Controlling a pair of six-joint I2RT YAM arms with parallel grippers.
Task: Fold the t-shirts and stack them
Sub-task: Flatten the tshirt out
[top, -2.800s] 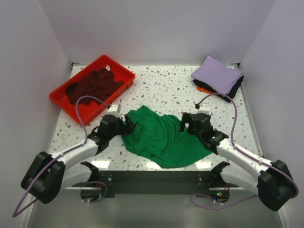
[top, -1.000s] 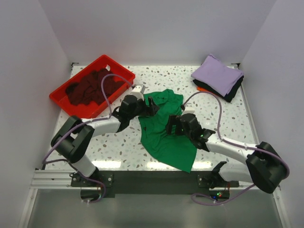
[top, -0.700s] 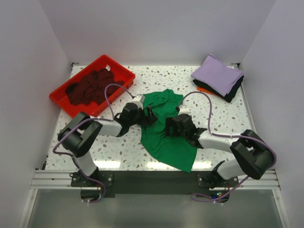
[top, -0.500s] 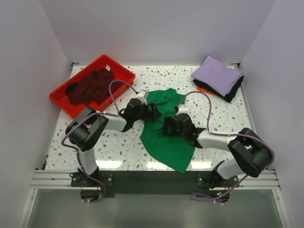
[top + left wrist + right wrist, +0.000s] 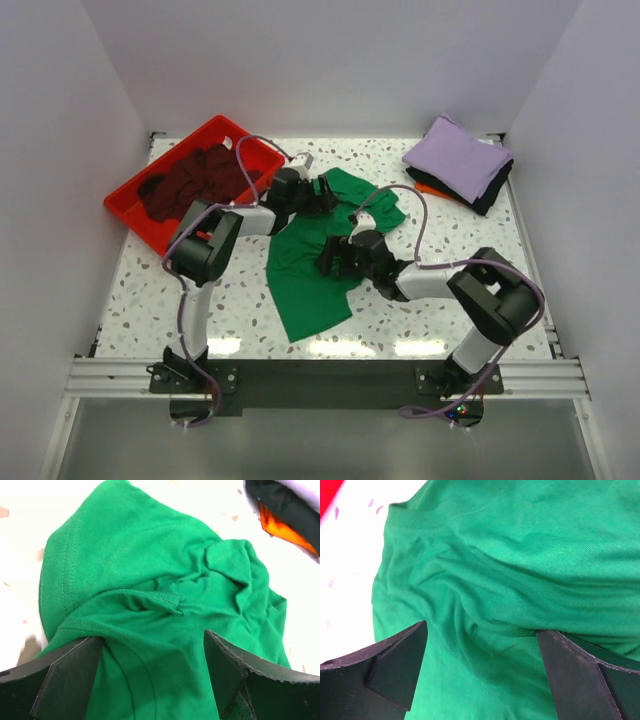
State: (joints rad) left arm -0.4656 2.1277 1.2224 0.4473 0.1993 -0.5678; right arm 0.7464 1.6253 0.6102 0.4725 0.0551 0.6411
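Two arms bend in over the speckled tabletop point(image 5: 450, 240) toward its middle, where the green t-shirt point(image 5: 305, 290) lies crumpled, its narrow end trailing toward 6 o'clock and its wider part spreading toward 1 o'clock; the right tool point(image 5: 335, 258) sits low on the middle of that cloth, jaws spread wide, wrinkled green fabric filling the gap between its fingers point(image 5: 395, 665), nothing pinched; just beyond, at the shirt's 11 o'clock edge, the left tool point(image 5: 322, 190) is likewise wide apart over the cloth, a hemmed fold lying between its fingers point(image 5: 70, 675), not clamped; farther off at 10 o'clock the red tray point(image 5: 135, 215) holds the maroon t-shirt point(image 5: 195, 180) in a loose heap; at 2 o'clock, well apart from the green one, a folded stack rests, lavender t-shirt point(image 5: 458, 155) on top, black t-shirt point(image 5: 495, 185) under it, orange t-shirt point(image 5: 428, 188) peeking out at the bottom.
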